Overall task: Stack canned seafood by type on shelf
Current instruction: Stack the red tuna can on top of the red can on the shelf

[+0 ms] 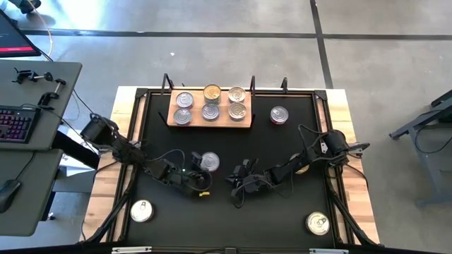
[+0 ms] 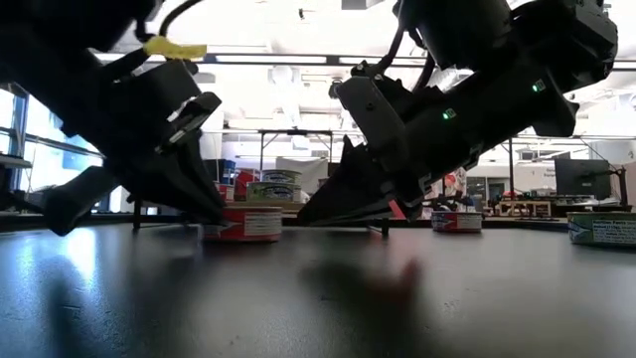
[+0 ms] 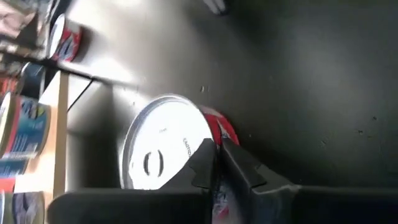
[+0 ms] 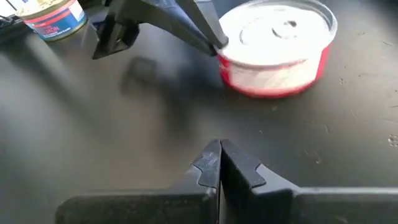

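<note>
My left pincer point(image 1: 201, 178) sits near the middle of the desk point(image 1: 282, 219), fingers closed, their tips gripping the rim of a red-sided tin point(image 1: 210, 162) at about one o'clock from it. Through my left wrist camera that tin point(image 3: 168, 146) fills the view, silver pull-tab lid up, my closed fingertips point(image 3: 214, 165) gripping its edge. From table height the same tin point(image 2: 243, 223) stands flat on the black mat just beside my left fingers.

My right pincer point(image 1: 242, 182) is shut too, empty, hovering low just at three o'clock from the left one; its wrist camera looks across bare mat at the tin point(image 4: 277, 46) and the left fingers beside it.

The shelf point(image 1: 210, 117), pale wood, lies at twelve o'clock and carries six tins in two rows of three; the gold-lidded tin point(image 1: 212, 93) sits mid back row. A red tin point(image 1: 280, 115) rests on the mat just at three o'clock from the shelf. Two more wait near the front: one tin at seven o'clock point(image 1: 142, 210), another at five o'clock point(image 1: 318, 223).
</note>
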Action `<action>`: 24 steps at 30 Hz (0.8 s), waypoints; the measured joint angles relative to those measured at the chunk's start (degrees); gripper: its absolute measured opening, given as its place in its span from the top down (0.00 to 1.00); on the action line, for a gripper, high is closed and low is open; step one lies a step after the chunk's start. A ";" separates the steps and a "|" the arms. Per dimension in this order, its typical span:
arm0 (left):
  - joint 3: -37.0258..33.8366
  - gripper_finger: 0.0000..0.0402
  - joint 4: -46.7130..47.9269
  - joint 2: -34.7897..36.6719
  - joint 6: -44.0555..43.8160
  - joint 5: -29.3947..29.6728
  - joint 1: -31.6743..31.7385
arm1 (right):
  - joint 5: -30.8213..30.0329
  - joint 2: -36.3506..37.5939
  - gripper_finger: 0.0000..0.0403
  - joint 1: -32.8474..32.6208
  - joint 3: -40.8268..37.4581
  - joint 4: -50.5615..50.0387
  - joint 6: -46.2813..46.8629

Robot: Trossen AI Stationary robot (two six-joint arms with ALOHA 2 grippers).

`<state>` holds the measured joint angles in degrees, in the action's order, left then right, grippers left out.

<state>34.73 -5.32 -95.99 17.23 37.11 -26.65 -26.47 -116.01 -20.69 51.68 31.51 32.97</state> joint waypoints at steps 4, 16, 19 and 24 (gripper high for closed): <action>1.25 0.99 3.82 1.50 -3.40 4.30 -3.41 | 0.01 0.00 1.00 0.00 0.00 -0.28 -0.03; 7.17 1.00 21.65 6.38 -15.54 16.25 -8.08 | 0.03 0.00 1.00 0.00 0.00 -0.44 -0.92; 7.17 1.00 24.34 8.56 -19.07 17.35 -7.26 | 0.03 0.00 1.00 0.00 0.00 -0.46 -1.00; 7.18 1.00 29.02 15.82 -22.07 21.76 -3.60 | 0.03 0.00 1.00 0.00 0.00 -0.46 -1.55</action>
<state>41.91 23.70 -80.17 -4.84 58.87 -30.25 -26.44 -116.01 -20.69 51.68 31.05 31.42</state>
